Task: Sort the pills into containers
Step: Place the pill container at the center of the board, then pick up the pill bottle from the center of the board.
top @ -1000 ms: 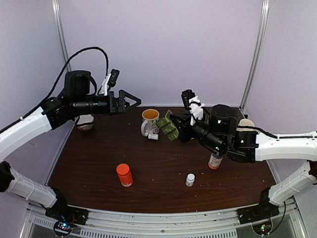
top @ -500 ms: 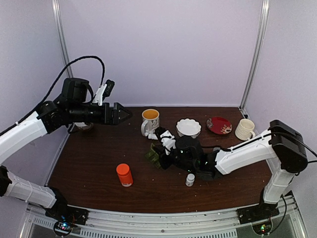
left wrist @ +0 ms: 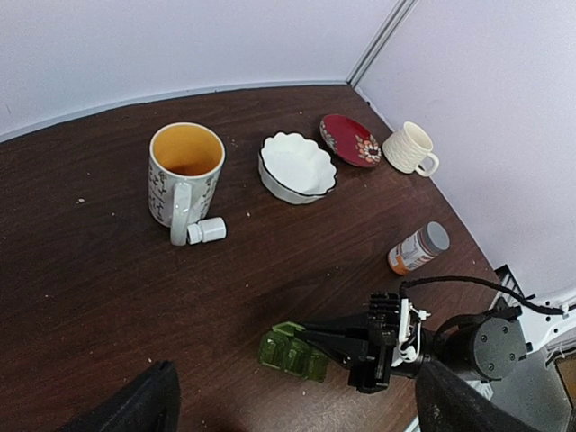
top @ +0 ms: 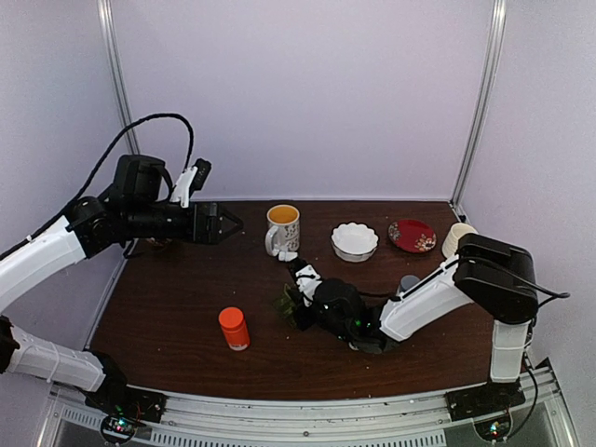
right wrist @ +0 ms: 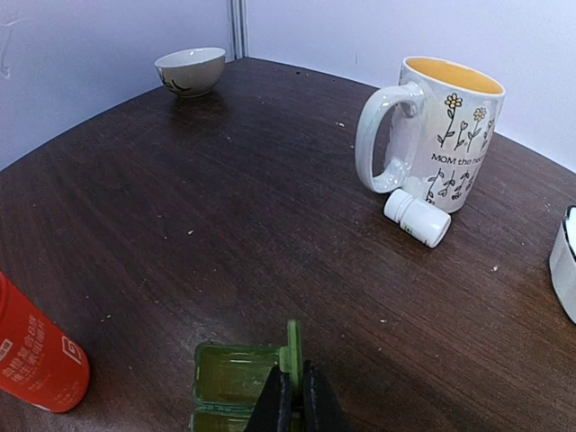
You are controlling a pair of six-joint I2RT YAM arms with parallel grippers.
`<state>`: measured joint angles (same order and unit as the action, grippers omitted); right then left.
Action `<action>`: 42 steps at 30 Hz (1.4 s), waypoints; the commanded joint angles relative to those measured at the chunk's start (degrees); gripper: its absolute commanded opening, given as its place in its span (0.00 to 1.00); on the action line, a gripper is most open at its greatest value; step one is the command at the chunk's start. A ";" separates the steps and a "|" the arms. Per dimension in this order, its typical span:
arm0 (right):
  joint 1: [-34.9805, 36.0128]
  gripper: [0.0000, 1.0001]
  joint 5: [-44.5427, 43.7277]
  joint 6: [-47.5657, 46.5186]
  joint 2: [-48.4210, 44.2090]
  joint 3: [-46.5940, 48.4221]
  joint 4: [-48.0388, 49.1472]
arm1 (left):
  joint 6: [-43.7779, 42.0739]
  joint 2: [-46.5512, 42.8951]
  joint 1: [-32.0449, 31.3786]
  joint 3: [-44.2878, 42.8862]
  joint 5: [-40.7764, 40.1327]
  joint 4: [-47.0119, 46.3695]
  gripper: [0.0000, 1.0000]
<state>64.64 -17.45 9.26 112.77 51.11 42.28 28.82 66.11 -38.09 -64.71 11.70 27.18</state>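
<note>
1. Top view: small dark green rectangular plastic pill box [top: 285, 300] down on the dark brown wooden surface [top: 168, 298], near the middle, between the orange bottle with an orange cap [top: 234, 328] and the white flowered mug [top: 282, 226]. Right end effector [top: 296, 300] low, at the box's right side. Left end effector [top: 226, 223] raised well apart, over the far left.
2. Left wrist view: left end effector spread wide at the frame's bottom corners, nothing between. Box resting on the surface, compartments facing up, with the right arm's dark fingers reaching onto it from the right.
3. Right wrist view: fingers pressed together, pinching a thin upright green flap of the box, probably a lid. One open compartment just left of the pinch; cannot tell whether any pills lie inside.
4. Handling, as a judgement: light, stiff, smooth plastic, so likely to slide or tip under a push. Thin hinge likely the weak spot; a flap grip may swing or flex. Safer taken across the long walls of the body, firmly but gently, and kept level.
</note>
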 commanded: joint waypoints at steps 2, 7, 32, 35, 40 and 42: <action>0.40 0.01 -4.00 0.41 2.10 1.57 2.32 | -0.69 -1.17 0.12 0.67 -0.50 -1.64 0.94; 0.45 0.16 -2.95 0.63 3.06 2.54 1.35 | -1.10 -1.26 0.12 1.29 0.28 -1.54 0.94; -1.23 0.88 4.07 6.70 -19.17 -2.40 -13.32 | -3.21 1.85 -3.31 2.18 -2.87 13.09 0.98; -2.37 0.99 2.35 9.33 -24.73 -6.75 -13.81 | -2.88 3.08 -7.98 0.48 -10.77 16.86 0.98; -4.31 1.00 1.26 11.95 -33.24 -8.17 -21.26 | 0.78 5.18 -11.81 1.42 -15.79 17.93 0.97; -4.67 1.00 -1.06 11.97 -35.19 -6.33 -28.25 | 1.51 6.52 -12.52 1.91 -15.61 18.26 0.98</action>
<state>60.84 -14.46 18.85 82.00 42.72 25.30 28.10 70.65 -49.41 -62.37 0.36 44.01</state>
